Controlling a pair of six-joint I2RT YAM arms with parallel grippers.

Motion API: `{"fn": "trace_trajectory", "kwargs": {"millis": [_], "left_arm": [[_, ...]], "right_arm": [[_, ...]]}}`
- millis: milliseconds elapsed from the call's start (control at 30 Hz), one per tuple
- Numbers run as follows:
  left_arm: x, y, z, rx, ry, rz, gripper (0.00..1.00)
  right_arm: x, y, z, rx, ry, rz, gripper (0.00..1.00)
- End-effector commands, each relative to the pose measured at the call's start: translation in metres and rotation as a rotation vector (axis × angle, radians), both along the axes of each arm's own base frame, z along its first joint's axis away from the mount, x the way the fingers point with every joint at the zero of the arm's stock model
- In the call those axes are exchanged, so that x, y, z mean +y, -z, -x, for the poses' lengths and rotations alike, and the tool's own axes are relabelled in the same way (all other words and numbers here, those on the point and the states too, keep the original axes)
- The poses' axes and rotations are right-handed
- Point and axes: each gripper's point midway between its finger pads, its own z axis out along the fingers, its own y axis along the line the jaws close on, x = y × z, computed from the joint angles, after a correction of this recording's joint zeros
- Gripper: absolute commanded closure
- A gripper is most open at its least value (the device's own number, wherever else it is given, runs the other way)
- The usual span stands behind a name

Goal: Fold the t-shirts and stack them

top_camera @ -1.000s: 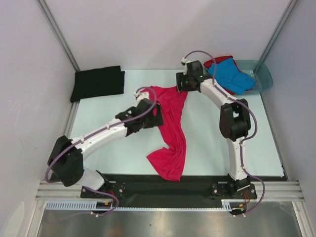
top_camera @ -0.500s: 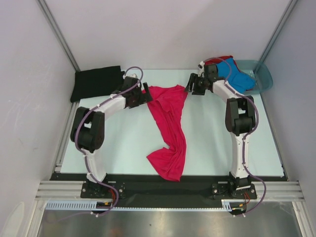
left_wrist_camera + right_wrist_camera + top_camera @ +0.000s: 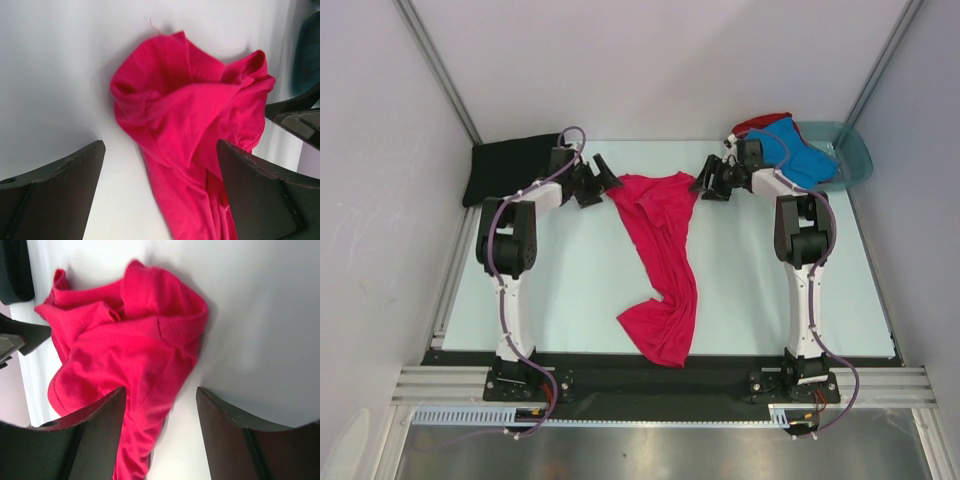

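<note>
Over the last second I have been swinging the left gripper from mid-table out to the far-left corner of the crumpled magenta-pink cotton t-shirt, while the right gripper has been easing down to the far-right corner. Both are now flanking that far edge with jaws apart, holding nothing, so I am judging the spread-out as only starting. The folded black t-shirt is lying far left. The top camera is showing the pink shirt trailing twisted toward me across the pale table; the wrist cameras are showing only its bunched, doubled-over far edge.
</note>
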Motion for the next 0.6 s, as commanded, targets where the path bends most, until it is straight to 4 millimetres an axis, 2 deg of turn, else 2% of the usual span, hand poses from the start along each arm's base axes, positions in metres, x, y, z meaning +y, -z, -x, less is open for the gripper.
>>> {"fn": "trace_trajectory", "kwargs": {"millis": [0,67,100,133,167,200,233,400,433,533,567], "left_arm": [[-0.009,-0.025,-0.024,-0.074,0.046,0.081,0.0],[-0.007,-0.017,-0.028,-0.054,0.047,0.076,0.0],[-0.007,-0.02,-0.033,-0.065,0.046,0.076,0.0],[-0.006,-0.011,-0.034,-0.047,0.048,0.074,0.0],[-0.007,-0.01,-0.036,-0.051,0.054,0.074,0.0],[-0.008,-0.013,-0.04,-0.059,0.057,0.075,0.0],[-0.007,-0.006,-0.041,-0.049,0.048,0.069,0.0],[-0.008,0.002,-0.048,-0.044,0.045,0.078,0.18],[-0.009,0.005,-0.049,-0.041,0.046,0.084,0.2],[-0.018,0.013,-0.052,-0.035,0.068,0.118,0.35],[-0.021,0.019,-0.052,-0.023,0.08,0.132,0.44]], "right_arm": [[0.005,-0.003,-0.011,-0.014,-0.005,-0.026,0.36],[0.006,0.006,-0.012,0.005,-0.005,-0.029,0.36],[0.006,0.006,-0.013,0.003,-0.006,-0.032,0.36],[0.007,0.007,-0.014,0.003,-0.007,-0.035,0.36],[0.007,0.013,-0.014,0.015,-0.007,-0.033,0.36],[0.007,0.011,-0.017,0.009,-0.004,-0.034,0.36],[0.008,0.014,-0.017,0.017,-0.005,-0.037,0.36],[0.013,0.025,-0.02,0.03,-0.014,-0.042,0.36],[0.016,0.021,-0.022,0.022,-0.023,-0.049,0.36],[0.022,0.03,-0.02,0.039,-0.038,-0.053,0.39],[0.025,0.029,-0.021,0.035,-0.043,-0.056,0.4]]}}
